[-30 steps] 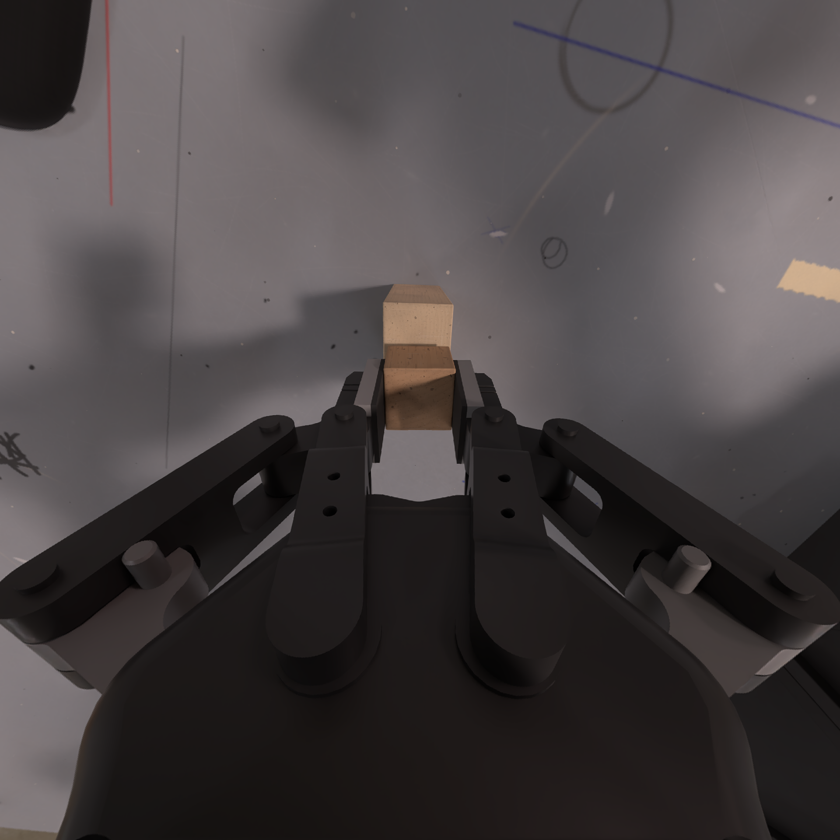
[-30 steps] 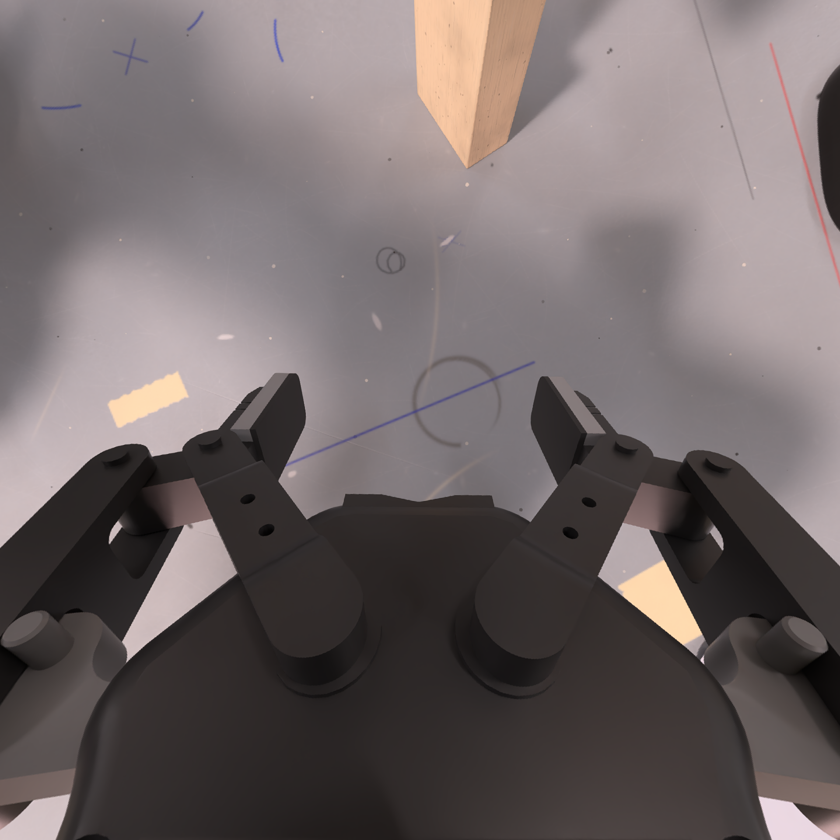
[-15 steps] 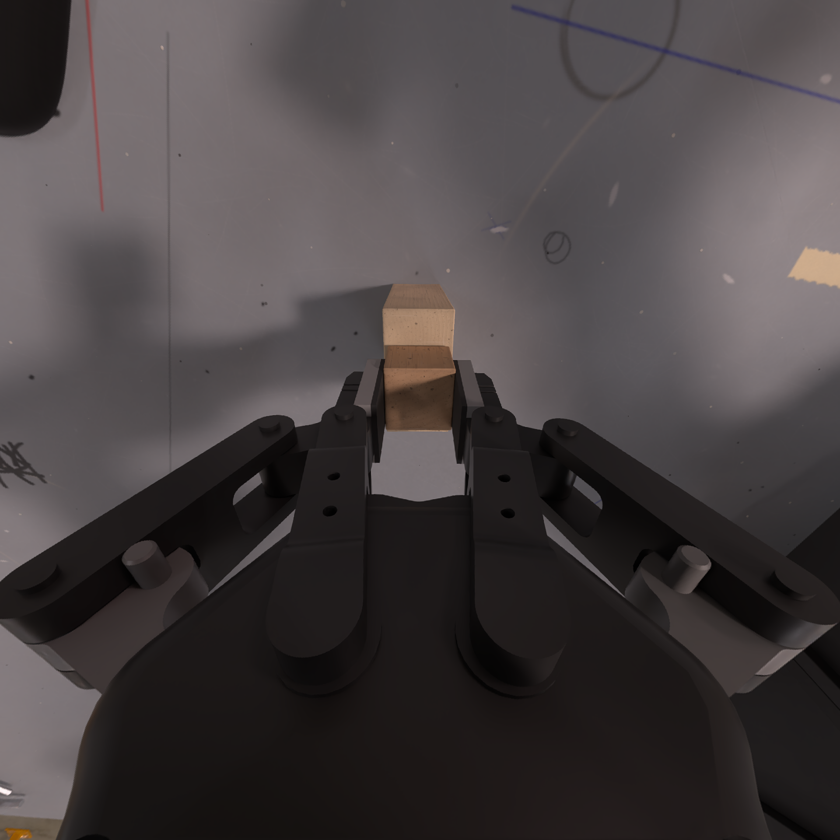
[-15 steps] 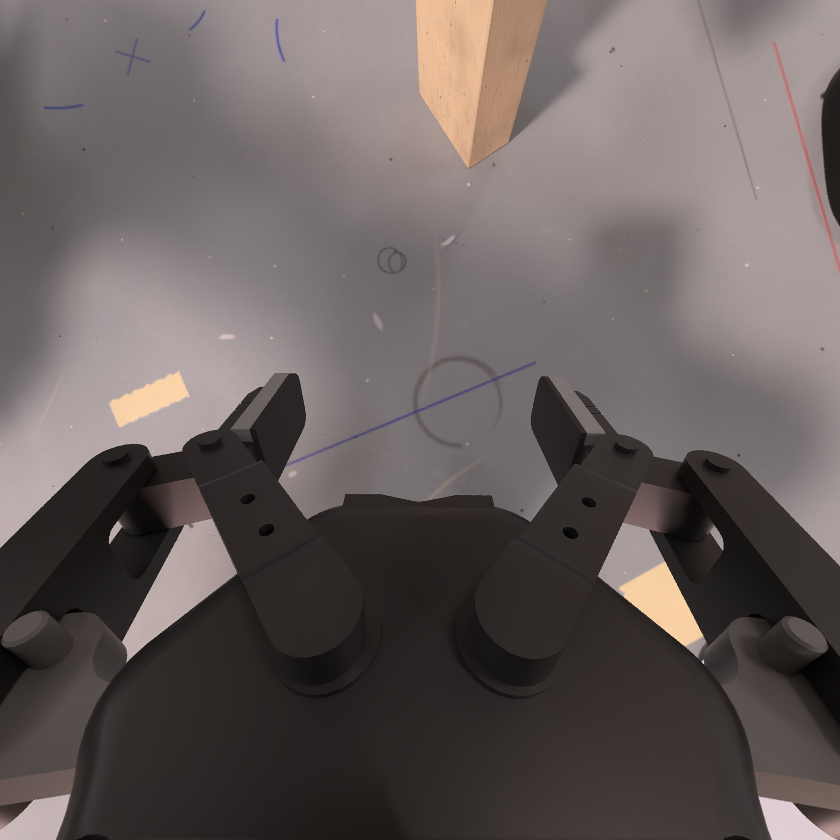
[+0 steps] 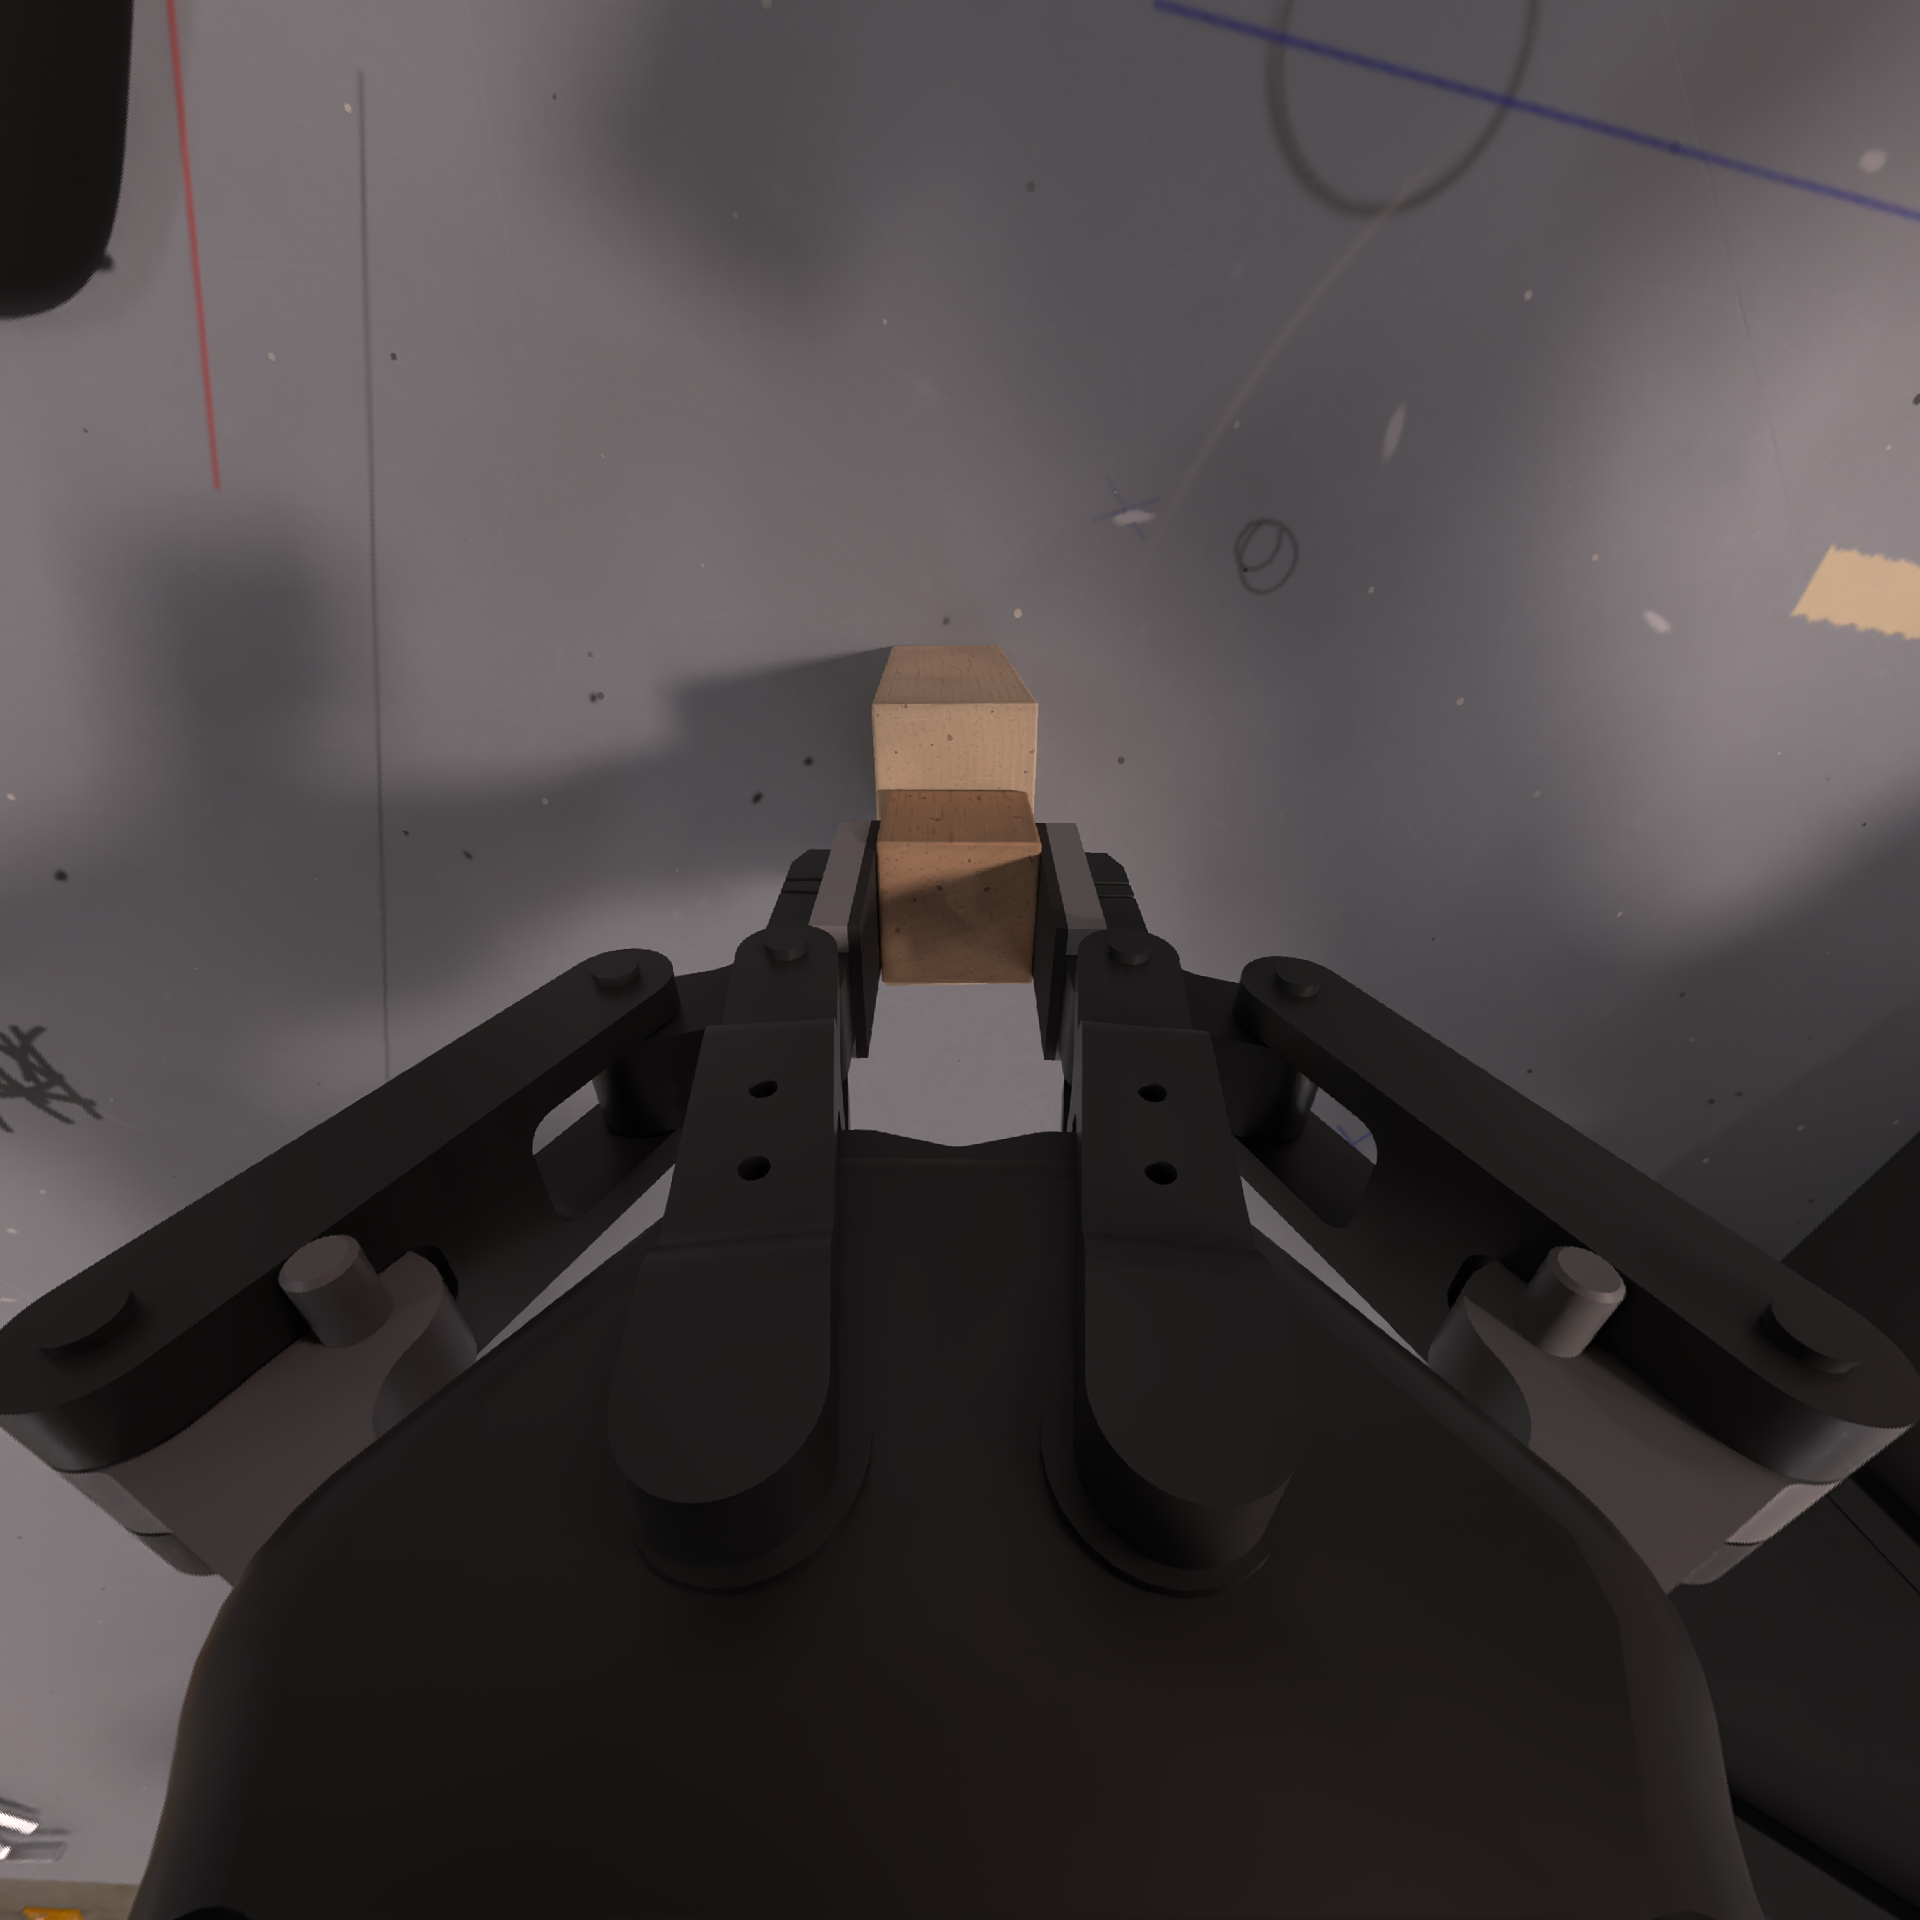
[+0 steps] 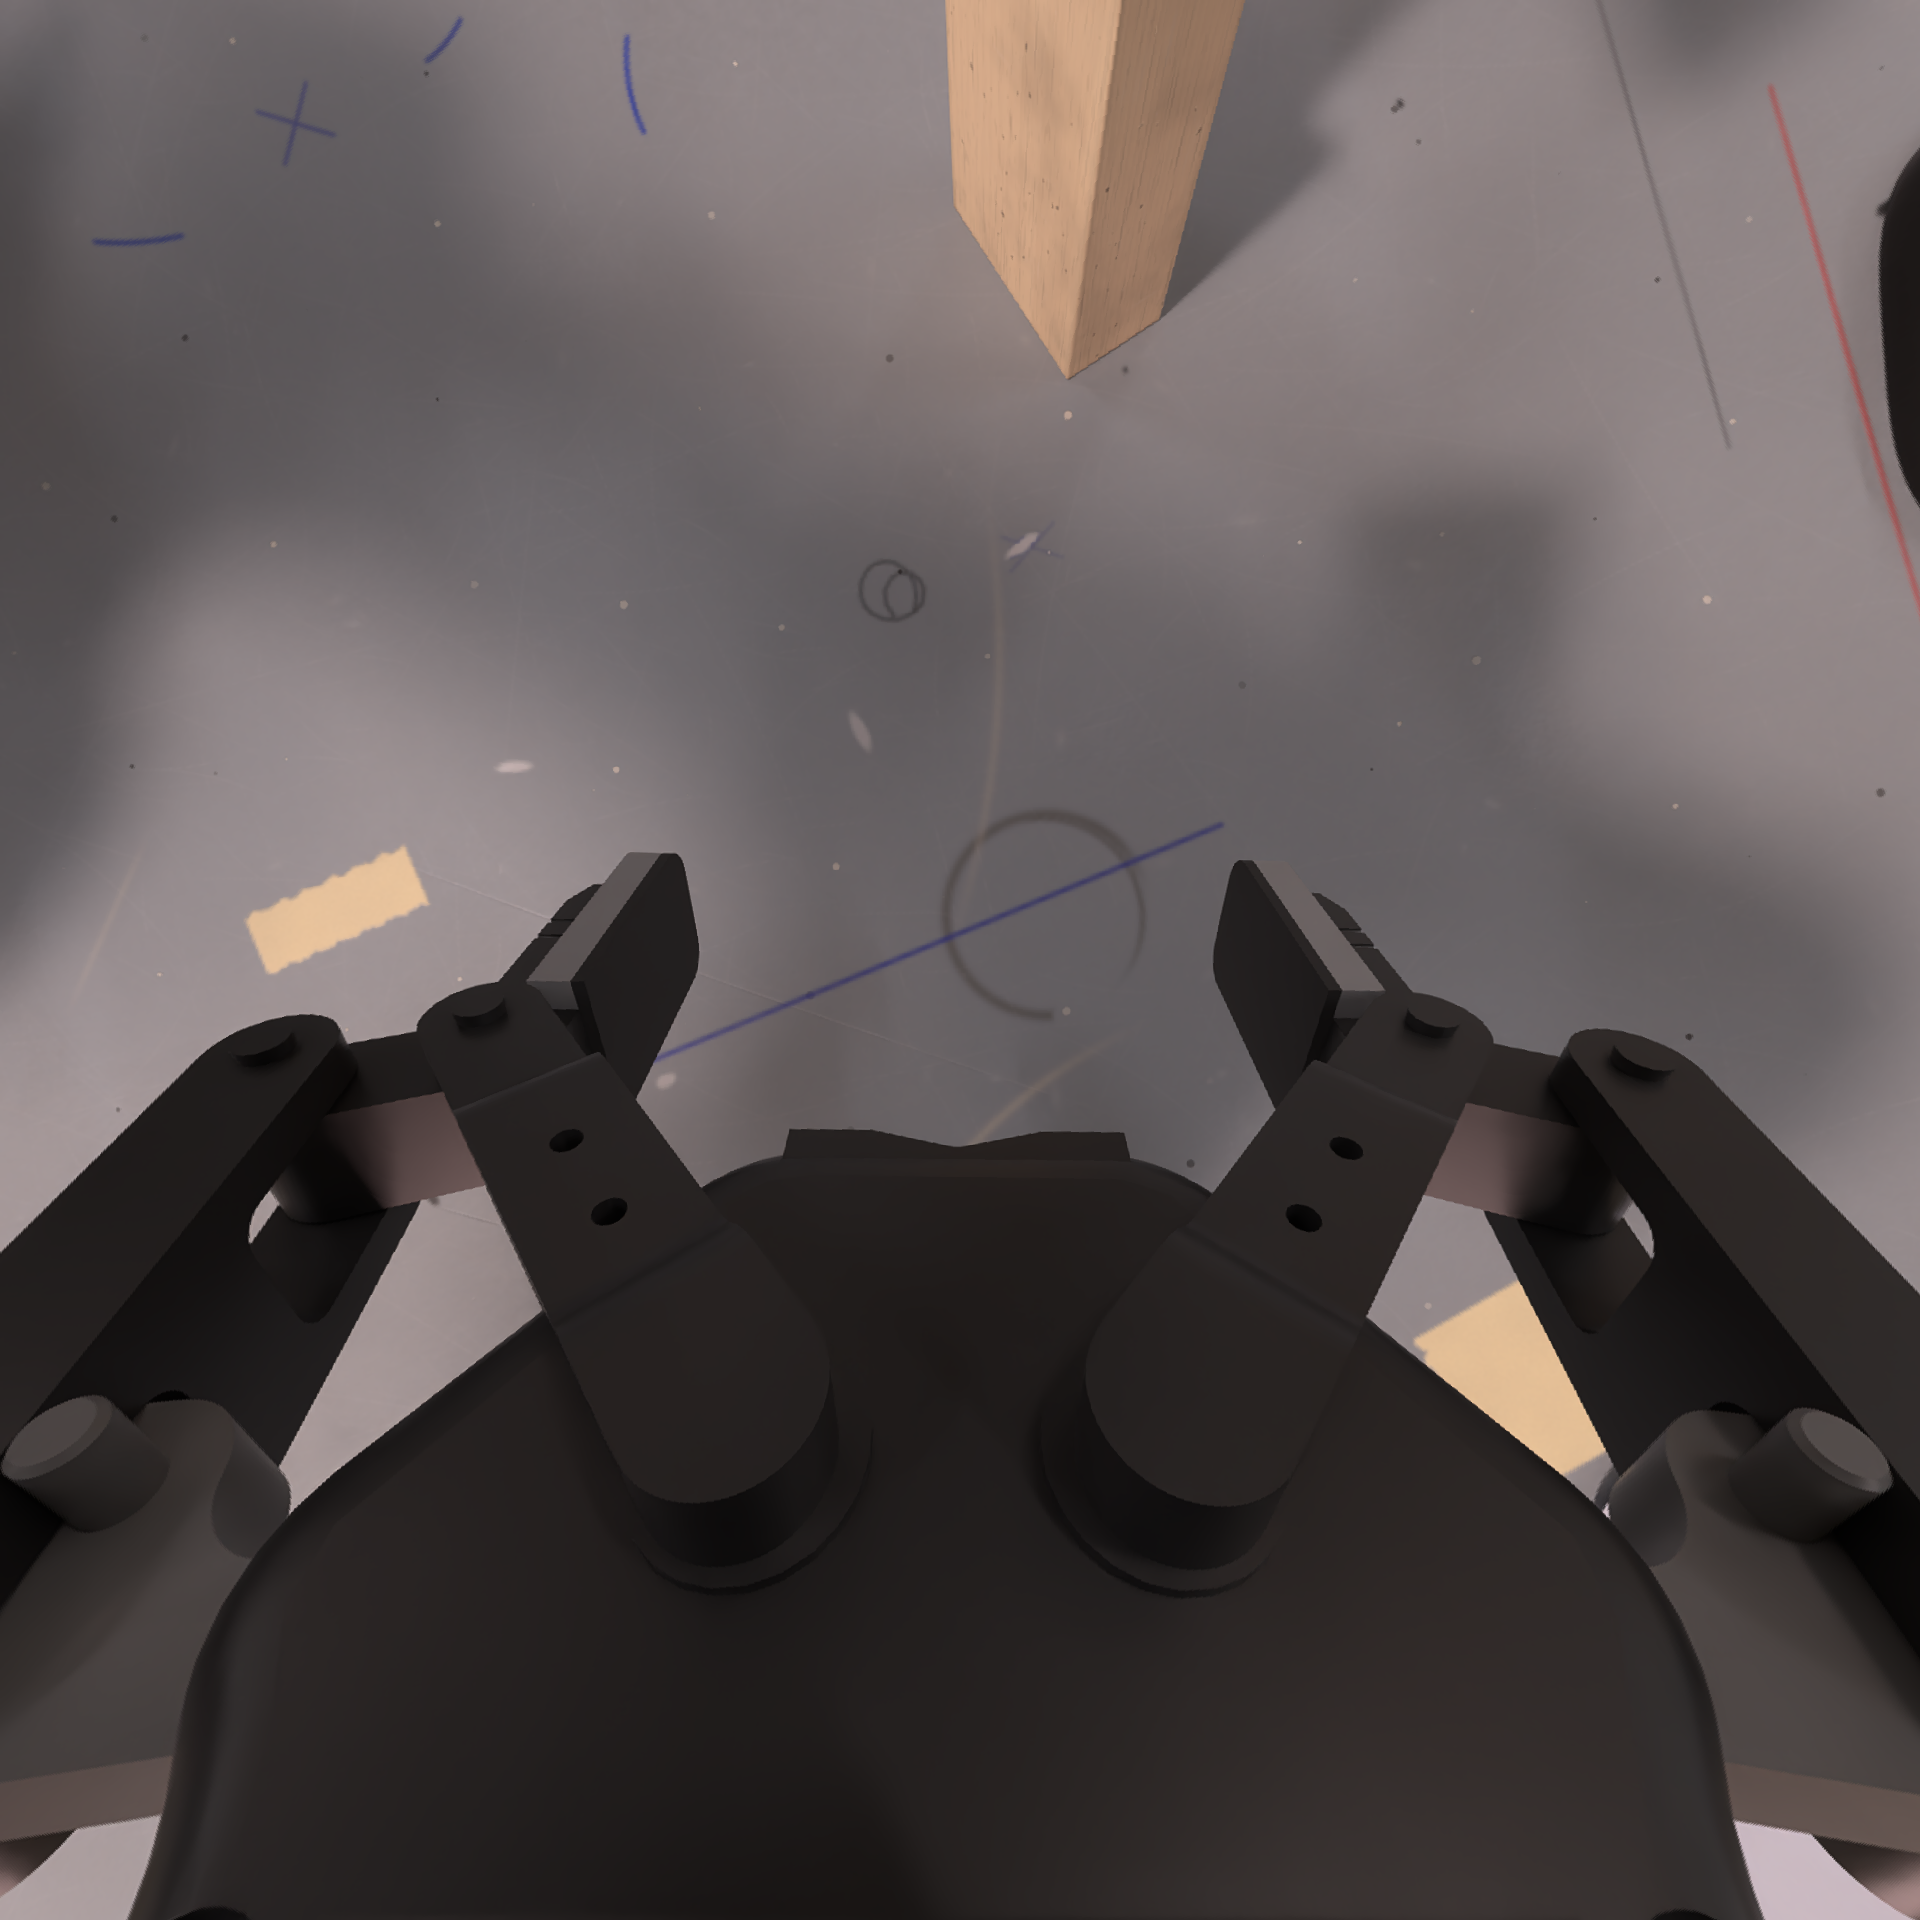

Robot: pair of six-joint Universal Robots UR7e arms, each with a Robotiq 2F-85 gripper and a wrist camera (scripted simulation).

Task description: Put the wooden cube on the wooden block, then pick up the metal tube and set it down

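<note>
In the left wrist view my left gripper [image 5: 956,873] is shut on the small wooden cube [image 5: 956,904] and holds it clear of the grey table. Just beyond the cube stands the lighter wooden block [image 5: 954,727], seen from above, its top close to the cube's far edge. I cannot tell whether the two touch. In the right wrist view the block [image 6: 1081,177] stands upright at the top centre, far ahead of my right gripper [image 6: 951,894], which is open and empty above the table. The cube does not show in that view. I cannot make out the metal tube.
A dark rounded object sits at the top left of the left wrist view [image 5: 47,156] and at the right edge of the right wrist view [image 6: 1901,312]. Tan tape patches [image 6: 335,909] and pen marks lie flat on the table [image 6: 416,468]. A small shiny bit shows at the lower left edge [image 5: 26,1834].
The left gripper has shifted slightly with the cube, so the table marks drift a little outward in its view. The right gripper has not moved.
</note>
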